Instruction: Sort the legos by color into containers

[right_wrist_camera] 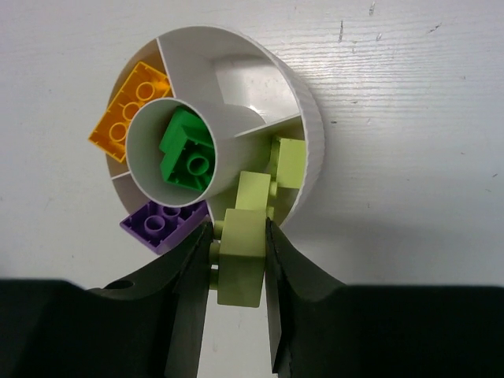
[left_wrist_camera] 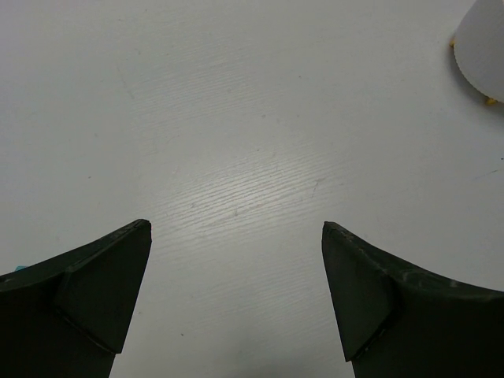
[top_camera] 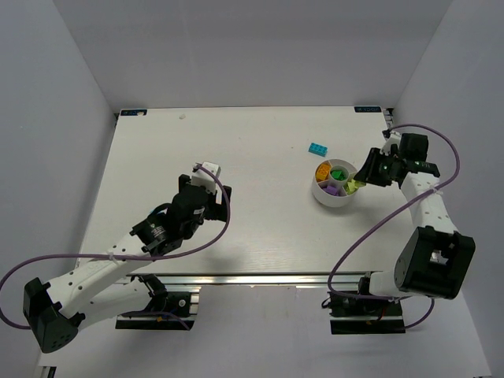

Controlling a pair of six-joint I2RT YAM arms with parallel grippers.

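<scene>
Lego (right_wrist_camera: 240, 268) clamped in right end effector (right_wrist_camera: 238, 235) at bowl (right_wrist_camera: 313, 134) rim; left end effector (left_wrist_camera: 236, 228) wide.

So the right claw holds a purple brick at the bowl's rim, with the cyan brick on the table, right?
No: the right wrist view shows the right claw holding a lime-yellow brick, not purple, at the bowl's rim; the cyan brick is on the table.

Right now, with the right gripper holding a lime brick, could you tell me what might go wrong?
The lime brick hangs over the rim of the bowl, next to the purple brick; released here, it may fall outside or land on the purple one.
Other lime bricks already crowd their wedge, so it may bounce out.
The right gripper, close to the rim, could nudge the bowl.
</scene>
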